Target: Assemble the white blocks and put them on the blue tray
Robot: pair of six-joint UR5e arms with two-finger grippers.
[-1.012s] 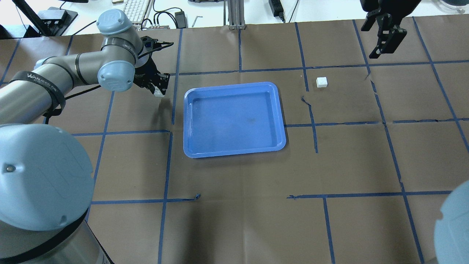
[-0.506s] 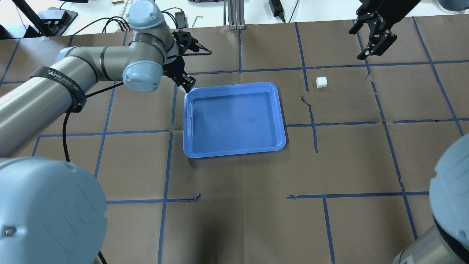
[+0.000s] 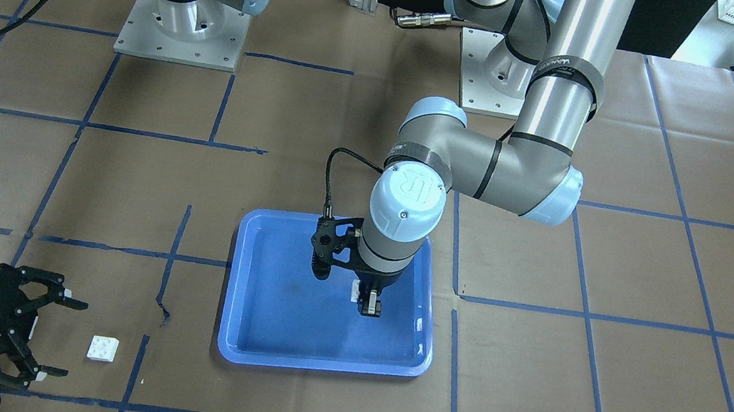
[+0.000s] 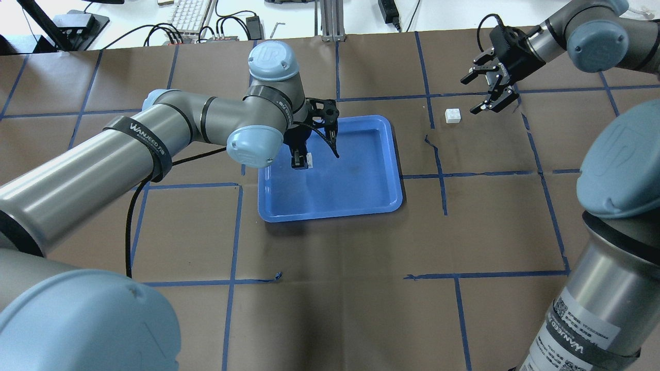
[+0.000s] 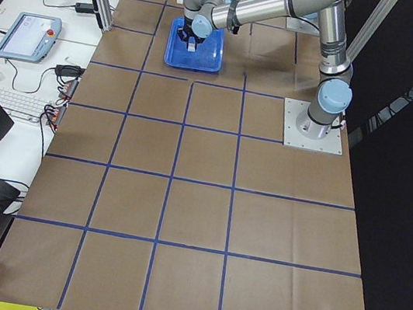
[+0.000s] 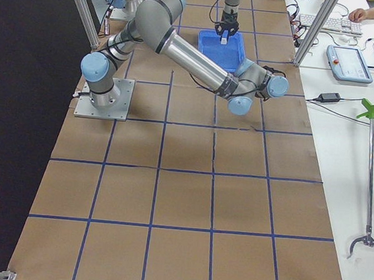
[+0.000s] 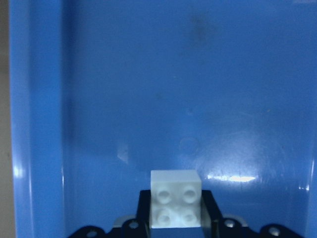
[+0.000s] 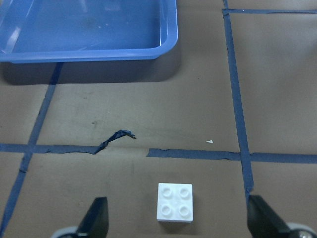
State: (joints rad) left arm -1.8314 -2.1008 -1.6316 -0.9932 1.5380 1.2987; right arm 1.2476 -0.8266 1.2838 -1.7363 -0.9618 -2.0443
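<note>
the table [image 4: 330, 309] is covered in brown paper with blue tape lines running across it in a grid. the left arm [image 4: 154, 139] reaches out over the middle of it, and the right arm [image 4: 593, 31] comes in toward the far right part.

the tray [image 4: 392, 196] sits flat near the middle of the table, glossy and blue, with its long side running across in front of the robot. in the front-facing view its rim [image 3: 225, 344] catches the light.

the left gripper [image 4: 300, 162] hangs over the tray, inside its left half as seen from overhead, pointing down. its fingers are pinched on a white block [image 7: 175, 198], studs up toward the wrist camera, with the blue tray floor right beneath it. from here i cannot tell whether the block touches the floor. in the front-facing view the same block [image 3: 355, 292] shows as a bit of white just beside the fingers.

the right gripper [image 4: 490, 95] is well clear of the tray, over bare paper, with its fingers spread wide. the second block [image 4: 452, 115] lies on the table just beside it, studs up, apart from the fingers. in the right wrist view that block [image 8: 175, 202] sits between the two open fingertips, just short of a tape line, with the tray corner beyond it.
</note>
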